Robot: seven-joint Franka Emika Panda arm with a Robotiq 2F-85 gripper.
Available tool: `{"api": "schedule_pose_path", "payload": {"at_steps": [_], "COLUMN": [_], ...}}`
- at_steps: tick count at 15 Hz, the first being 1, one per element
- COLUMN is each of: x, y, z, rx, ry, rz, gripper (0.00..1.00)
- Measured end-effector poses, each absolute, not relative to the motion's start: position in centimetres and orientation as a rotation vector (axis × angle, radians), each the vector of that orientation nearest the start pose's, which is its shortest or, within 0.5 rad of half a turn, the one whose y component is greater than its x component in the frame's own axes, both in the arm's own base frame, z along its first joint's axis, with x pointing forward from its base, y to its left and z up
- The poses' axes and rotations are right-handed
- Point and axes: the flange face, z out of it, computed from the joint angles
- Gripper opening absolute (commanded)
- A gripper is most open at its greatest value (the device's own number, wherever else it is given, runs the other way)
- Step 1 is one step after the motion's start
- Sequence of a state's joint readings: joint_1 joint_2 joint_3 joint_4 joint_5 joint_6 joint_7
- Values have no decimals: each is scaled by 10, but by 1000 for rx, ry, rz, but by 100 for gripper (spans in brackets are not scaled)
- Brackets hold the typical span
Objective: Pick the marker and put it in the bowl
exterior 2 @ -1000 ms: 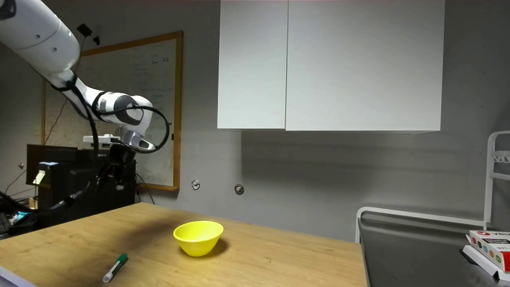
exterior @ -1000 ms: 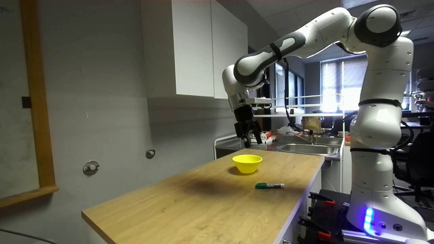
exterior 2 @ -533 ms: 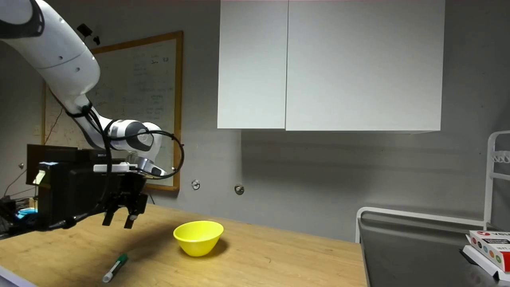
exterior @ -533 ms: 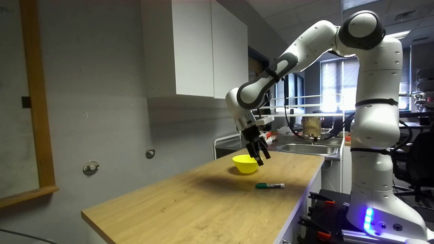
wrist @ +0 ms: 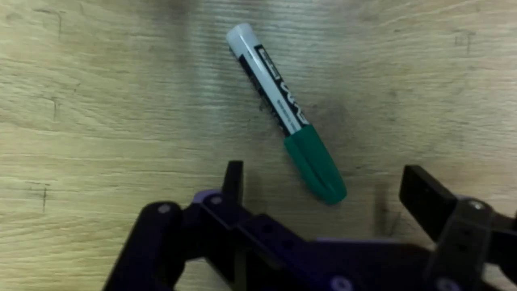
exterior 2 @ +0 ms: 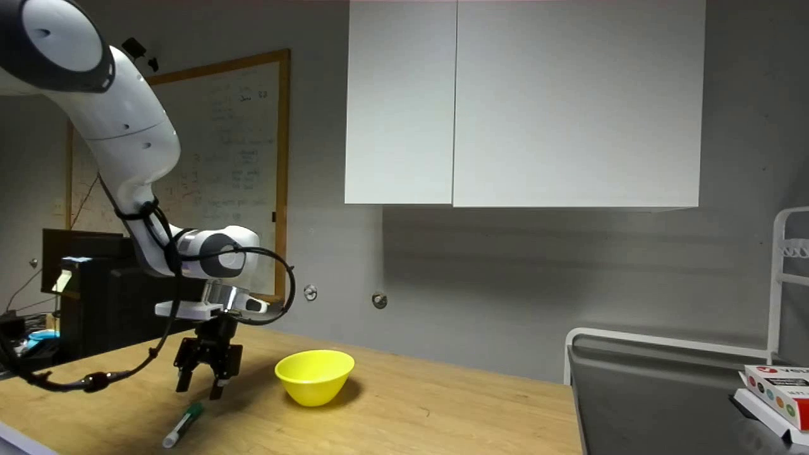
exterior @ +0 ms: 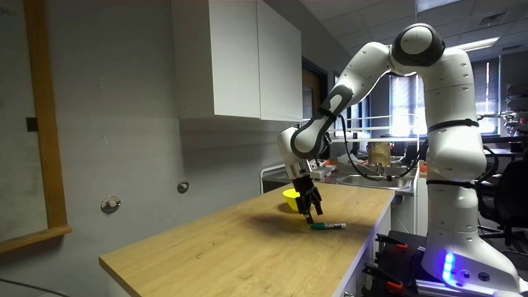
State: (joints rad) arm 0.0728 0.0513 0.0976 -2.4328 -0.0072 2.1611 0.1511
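Note:
The marker, green-capped with a white and black barrel, lies flat on the wooden table in both exterior views (exterior: 328, 226) (exterior 2: 182, 426). In the wrist view the marker (wrist: 278, 97) lies slanted, its green cap end between the fingertips but touching neither. My gripper (exterior: 314, 217) is open and empty, pointing down just above the table by the cap end; it also shows in an exterior view (exterior 2: 200, 390) and in the wrist view (wrist: 321, 167). The yellow bowl (exterior 2: 315, 378) stands upright beside the gripper. In an exterior view the bowl (exterior: 291, 199) is partly hidden behind the gripper.
The wooden table (exterior: 231, 255) ends near a sink (exterior: 373, 180) and a dark counter (exterior 2: 657, 411) with a box (exterior 2: 780, 392). White wall cabinets (exterior 2: 524, 107) hang above. A black cable (exterior 2: 152, 354) loops down from the arm.
The gripper has come down from high above the table to just over the marker's cap end, staying open. The marker and the bowl have not moved.

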Motion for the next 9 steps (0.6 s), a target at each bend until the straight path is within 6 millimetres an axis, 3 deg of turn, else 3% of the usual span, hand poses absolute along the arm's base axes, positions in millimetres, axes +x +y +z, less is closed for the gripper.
{"api": "schedule_pose_path", "payload": {"at_steps": [5, 9], "x": [439, 436], "y": [57, 43], "z": [227, 225], "rx": [-3122, -3090], "ry": [-30, -19], "rz": [469, 457], "gripper": [100, 100]}}
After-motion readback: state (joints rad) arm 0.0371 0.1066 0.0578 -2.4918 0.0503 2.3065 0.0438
